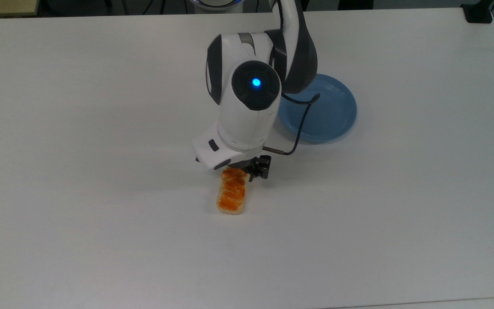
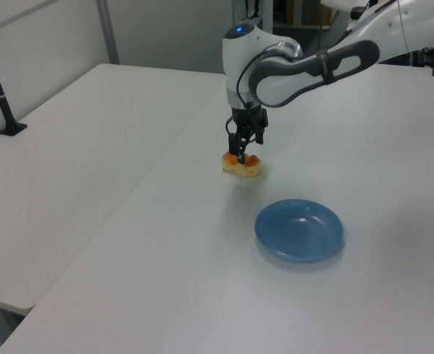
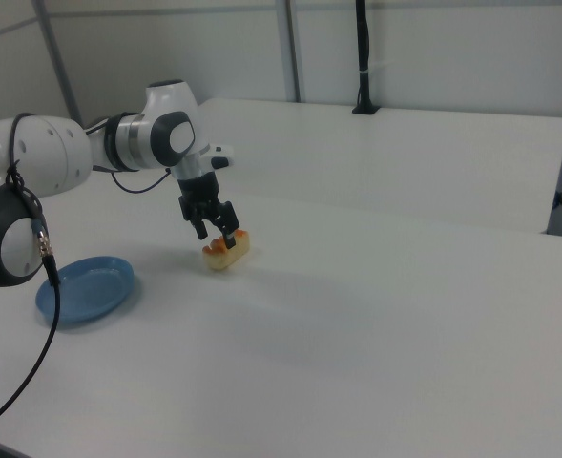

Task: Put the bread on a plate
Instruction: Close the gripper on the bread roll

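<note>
One small oblong orange-brown glazed bread roll (image 1: 231, 195) mid white tabletop (image 1: 101, 214). Black two-finger gripper (image 3: 217, 232) spread open, straddling one end, nothing clamped yet. Round light-blue plastic plate (image 2: 299, 230) nearby, empty. Prob light, rigid; grip pale sides, mid-length better.

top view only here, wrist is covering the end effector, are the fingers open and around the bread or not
observer: Right view: the end effector is open. Its fingers stand apart, tips down at the top of the bread, one to each side of its end.
operator: ok, plate's half hidden for me, anything on it
observer: Left view: the whole plate shows, with nothing on it. It lies apart from the bread.
</note>
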{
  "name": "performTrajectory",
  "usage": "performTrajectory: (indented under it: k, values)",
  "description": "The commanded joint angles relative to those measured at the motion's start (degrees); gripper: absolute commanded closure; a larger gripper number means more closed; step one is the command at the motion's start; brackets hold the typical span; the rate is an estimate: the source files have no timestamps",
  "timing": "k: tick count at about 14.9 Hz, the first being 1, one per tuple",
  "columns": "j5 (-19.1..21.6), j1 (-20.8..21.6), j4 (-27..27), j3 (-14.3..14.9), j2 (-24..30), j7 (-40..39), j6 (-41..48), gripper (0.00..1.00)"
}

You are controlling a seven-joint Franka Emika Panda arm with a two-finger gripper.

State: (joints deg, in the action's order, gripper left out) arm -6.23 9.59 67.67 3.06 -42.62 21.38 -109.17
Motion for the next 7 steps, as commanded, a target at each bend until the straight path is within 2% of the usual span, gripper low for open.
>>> performTrajectory:
  k: [1, 7]
  values:
    - [-0.89, 0.60, -2.54, -1.74, -1.85, 2.35, -0.52, 0.00]
    - [-1.42, 0.52, -2.63, -1.92, -3.00, 2.35, -0.69, 0.00]
